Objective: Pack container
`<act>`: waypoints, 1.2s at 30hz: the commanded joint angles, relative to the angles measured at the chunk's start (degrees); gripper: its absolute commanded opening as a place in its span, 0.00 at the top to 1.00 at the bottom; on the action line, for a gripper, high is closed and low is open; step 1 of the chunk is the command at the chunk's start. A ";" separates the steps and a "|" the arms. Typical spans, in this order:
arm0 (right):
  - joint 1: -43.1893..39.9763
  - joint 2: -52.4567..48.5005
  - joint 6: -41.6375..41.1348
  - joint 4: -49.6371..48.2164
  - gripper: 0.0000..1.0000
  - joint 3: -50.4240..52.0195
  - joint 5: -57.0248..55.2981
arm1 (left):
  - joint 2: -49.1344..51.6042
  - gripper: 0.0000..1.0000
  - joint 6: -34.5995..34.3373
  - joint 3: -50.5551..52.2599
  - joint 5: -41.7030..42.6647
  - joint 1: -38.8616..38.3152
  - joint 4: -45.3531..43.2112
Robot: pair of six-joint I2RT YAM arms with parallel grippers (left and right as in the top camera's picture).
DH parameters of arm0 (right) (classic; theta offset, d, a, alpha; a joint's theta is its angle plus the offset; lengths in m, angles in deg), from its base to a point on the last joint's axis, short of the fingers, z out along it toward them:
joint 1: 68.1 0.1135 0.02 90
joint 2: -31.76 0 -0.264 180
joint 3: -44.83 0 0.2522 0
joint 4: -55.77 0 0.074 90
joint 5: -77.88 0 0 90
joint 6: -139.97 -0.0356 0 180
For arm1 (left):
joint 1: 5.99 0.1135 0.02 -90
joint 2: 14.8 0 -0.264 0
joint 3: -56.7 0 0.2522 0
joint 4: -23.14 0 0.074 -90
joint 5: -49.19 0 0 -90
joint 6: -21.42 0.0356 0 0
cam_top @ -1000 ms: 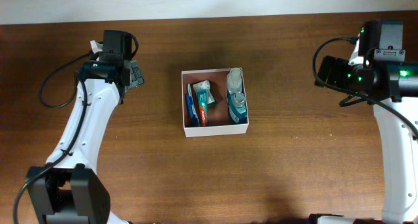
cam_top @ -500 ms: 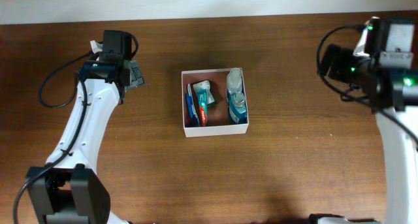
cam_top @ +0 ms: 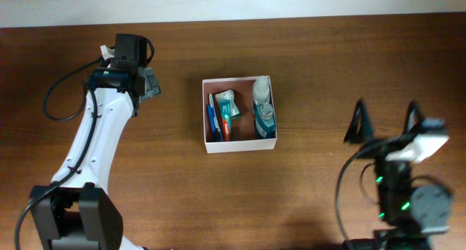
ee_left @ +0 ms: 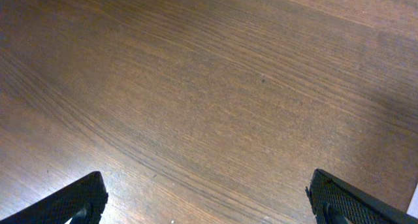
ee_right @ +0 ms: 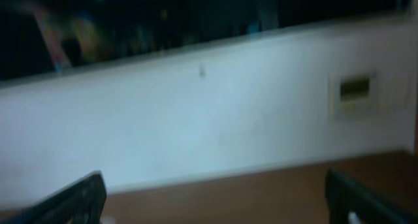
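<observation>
The container [cam_top: 240,146], a shallow white-walled square box, sits at the table's middle. It holds a red-and-teal toothpaste tube [cam_top: 226,111], a blue toothbrush [cam_top: 212,119], a blue bottle [cam_top: 264,119] and a clear item [cam_top: 261,90]. My left gripper [cam_top: 151,84] is open and empty over bare wood, left of the container; its wrist view [ee_left: 209,198] shows only tabletop. My right gripper [cam_top: 384,122] is open and empty at the lower right, fingers pointing away from me. Its blurred wrist view [ee_right: 215,198] shows no container.
A white wall [ee_right: 209,113] runs along the table's far edge [cam_top: 233,20]. The left arm's black cable [cam_top: 62,97] loops at the far left. The right arm's base [cam_top: 408,206] stands at the bottom right.
My right arm has swung from the upper right corner down to the lower right, its open fingers now tilted up. The left arm and the container have not moved.
</observation>
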 commanded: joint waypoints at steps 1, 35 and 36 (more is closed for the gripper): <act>0.20 8.70 1.66 -5.03 0.02 12.57 0.22 | -0.66 0.01 0.28 -0.59 -0.52 0.13 -0.09; 0.15 23.61 6.21 8.74 0.02 27.34 0.39 | -0.66 0.01 0.26 -0.59 -0.44 0.13 -0.09; 0.15 23.61 6.21 8.74 0.02 27.34 0.39 | -0.66 0.01 0.26 -0.59 -0.44 0.13 -0.09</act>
